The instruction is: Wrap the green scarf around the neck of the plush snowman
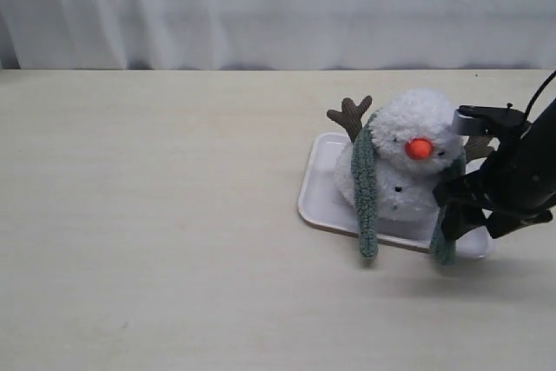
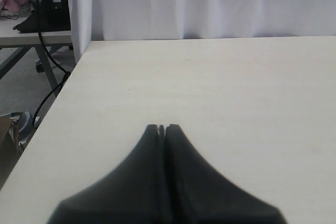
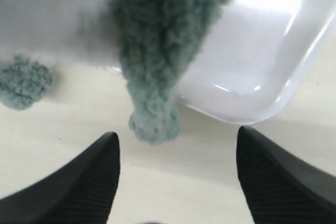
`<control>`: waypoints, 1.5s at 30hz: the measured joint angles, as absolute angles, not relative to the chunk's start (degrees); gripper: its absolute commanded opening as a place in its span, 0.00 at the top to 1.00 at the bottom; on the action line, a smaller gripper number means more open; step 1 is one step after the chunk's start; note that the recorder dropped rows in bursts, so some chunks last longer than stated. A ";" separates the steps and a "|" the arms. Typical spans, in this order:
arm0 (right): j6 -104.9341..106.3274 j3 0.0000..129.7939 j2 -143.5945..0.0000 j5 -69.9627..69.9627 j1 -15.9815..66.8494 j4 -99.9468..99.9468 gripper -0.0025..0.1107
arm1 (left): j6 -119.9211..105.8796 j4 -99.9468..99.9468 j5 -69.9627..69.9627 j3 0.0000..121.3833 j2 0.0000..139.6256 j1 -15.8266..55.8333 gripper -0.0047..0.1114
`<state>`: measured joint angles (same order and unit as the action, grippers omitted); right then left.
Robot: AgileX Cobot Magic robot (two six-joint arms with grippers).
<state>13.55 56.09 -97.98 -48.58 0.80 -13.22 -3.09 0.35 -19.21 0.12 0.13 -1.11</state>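
Both ends of a fuzzy sage-green scarf [image 1: 365,182] hang off the white plush snowman [image 1: 415,115]; we see right jaws apart, left jaws together.

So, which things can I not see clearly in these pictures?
Exterior view: the back of the green scarf is hidden behind the plush snowman; the right fingers cover part of one end.
Right wrist view: the snowman is a white blur, cut off by the edge.
Left wrist view: neither is in the frame.
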 measured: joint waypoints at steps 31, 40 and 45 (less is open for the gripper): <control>15.85 51.91 -95.43 -36.44 -14.83 -22.11 0.68 | -3.09 0.35 -19.21 0.12 0.13 -1.11 0.96; 24.65 51.57 -104.96 -30.86 -14.83 -31.49 0.68 | -3.09 0.35 -19.21 0.12 0.13 -1.11 0.96; 32.42 51.57 -108.41 -29.41 -14.83 -38.29 0.68 | -3.09 0.35 -19.21 0.12 0.13 -1.11 0.96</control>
<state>32.42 51.57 -108.41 -29.41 -14.83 -38.29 -3.09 0.35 -19.21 0.12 0.13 -1.11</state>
